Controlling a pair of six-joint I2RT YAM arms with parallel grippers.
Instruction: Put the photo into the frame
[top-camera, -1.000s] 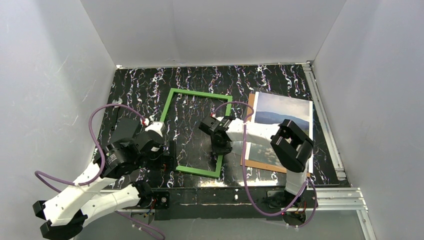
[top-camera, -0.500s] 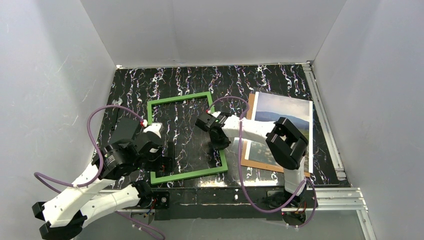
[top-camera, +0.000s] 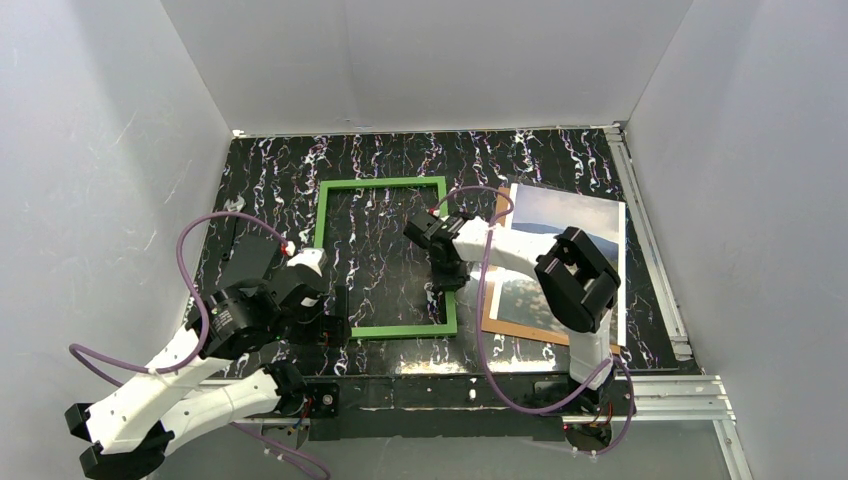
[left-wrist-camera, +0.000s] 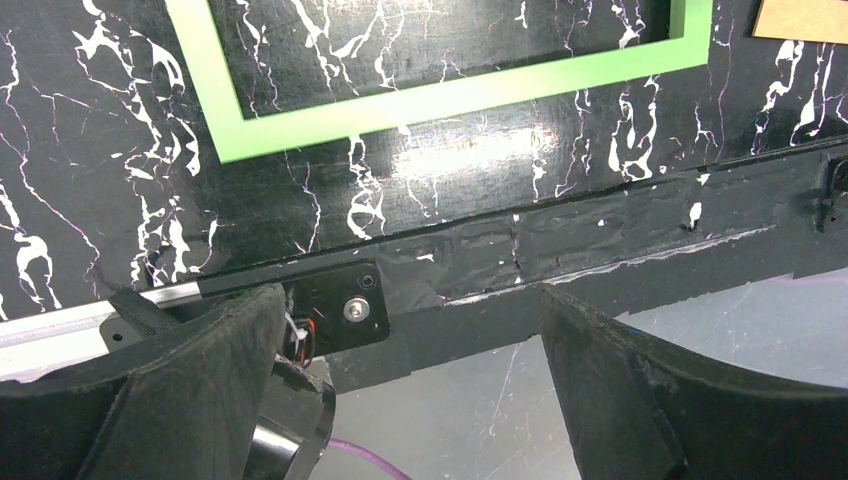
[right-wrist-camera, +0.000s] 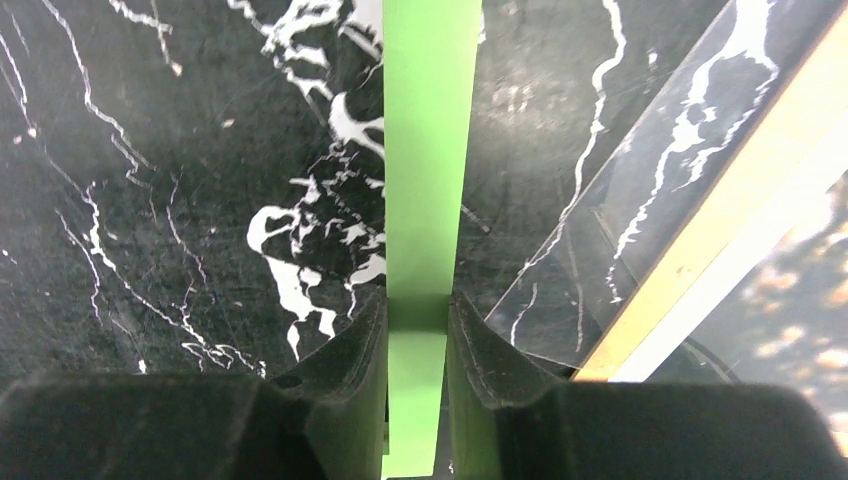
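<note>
Your right end effector (right-wrist-camera: 417, 310) is pinching the right rail of the frame (top-camera: 380, 183), its fingers closed in on either side of the thin green strip. Over the last second the frame has been swinging about on the counter (top-camera: 280, 170). It was lying skewed, and it is now sitting flat and square to the counter edges, left of centre.

I am reading that as alignment work only. The opening is showing bare counter, so insertion is not yet begun. The photo (top-camera: 565, 225) is lying face up at the right on the brown backing board (top-camera: 503, 215), just beside the rail you are holding. Your left end effector (left-wrist-camera: 410, 390) is hanging wide open over the near edge, gripping nothing.

Materials:
- The frame is looking flat, matte and rigid.
- The photo is thin paper.
- The counter is black, white-veined and shiny.
- Something that is looking like a clear pane (right-wrist-camera: 640, 170) is lying by the board's edge, though I cannot be sure.
</note>
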